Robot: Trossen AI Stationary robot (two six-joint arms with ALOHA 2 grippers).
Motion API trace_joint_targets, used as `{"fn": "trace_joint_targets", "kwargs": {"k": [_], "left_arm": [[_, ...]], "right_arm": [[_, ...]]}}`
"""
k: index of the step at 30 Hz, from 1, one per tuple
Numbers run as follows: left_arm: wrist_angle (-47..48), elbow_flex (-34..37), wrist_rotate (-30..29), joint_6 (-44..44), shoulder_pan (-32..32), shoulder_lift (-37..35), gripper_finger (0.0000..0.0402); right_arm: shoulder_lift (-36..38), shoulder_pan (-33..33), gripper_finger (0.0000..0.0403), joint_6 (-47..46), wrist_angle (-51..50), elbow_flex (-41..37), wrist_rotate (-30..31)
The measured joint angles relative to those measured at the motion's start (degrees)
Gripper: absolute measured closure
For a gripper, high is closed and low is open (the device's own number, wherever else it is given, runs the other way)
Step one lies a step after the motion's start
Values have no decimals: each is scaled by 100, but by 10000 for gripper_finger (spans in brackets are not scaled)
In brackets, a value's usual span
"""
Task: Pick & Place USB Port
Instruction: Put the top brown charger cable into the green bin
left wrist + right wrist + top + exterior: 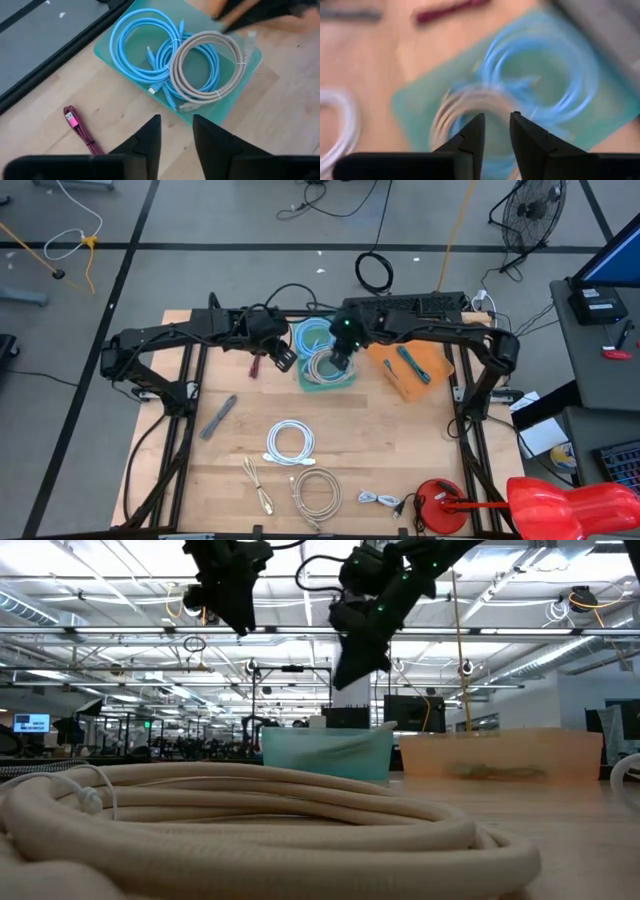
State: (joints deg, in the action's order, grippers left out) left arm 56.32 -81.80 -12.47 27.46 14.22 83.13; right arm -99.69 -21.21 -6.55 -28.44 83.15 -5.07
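A teal bin (325, 370) stands at the table's far middle. In it lie coiled blue cables (135, 50) and a beige coiled cable (207, 65). My right gripper (496, 116) hangs open above the bin (410, 105), with nothing between its fingers. My left gripper (176, 120) hovers open just left of the bin (102, 50), over bare wood, also holding nothing. A magenta cable (80, 127) lies on the table beside it. In the low view both grippers (240, 610) (355, 660) are high above the table.
An orange bin (410, 370) holding a blue-grey cable stands right of the teal one. On the near half of the table lie a white coil (290, 442), a beige coil (316, 490), a yellowish cable (258, 485), a small white cable (380, 500) and a grey cable (218, 417). A red object (440, 505) sits near right.
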Motion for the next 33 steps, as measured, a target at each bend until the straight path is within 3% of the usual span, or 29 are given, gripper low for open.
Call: {"fn": "trace_joint_targets", "kwargs": {"k": [5,10,17,22,33], "left_arm": [[42,0,0,-74,0,0,347],[37,0,-2,-177,2,0,396],[24,0,-84,-166,2,0,379],[10,0,-109,-150,2,0,397],[-3,0,-164,-32,2,0,391]], "right_arm": [[-1,203,394,72,-1022,-2,-437],[6,404,400,147,-1381,-2,-498],[2,578,402,422,-1873,-2,-110],[-123,549,403,439,-1797,2,90],[-742,601,403,558,-1742,2,61]]}}
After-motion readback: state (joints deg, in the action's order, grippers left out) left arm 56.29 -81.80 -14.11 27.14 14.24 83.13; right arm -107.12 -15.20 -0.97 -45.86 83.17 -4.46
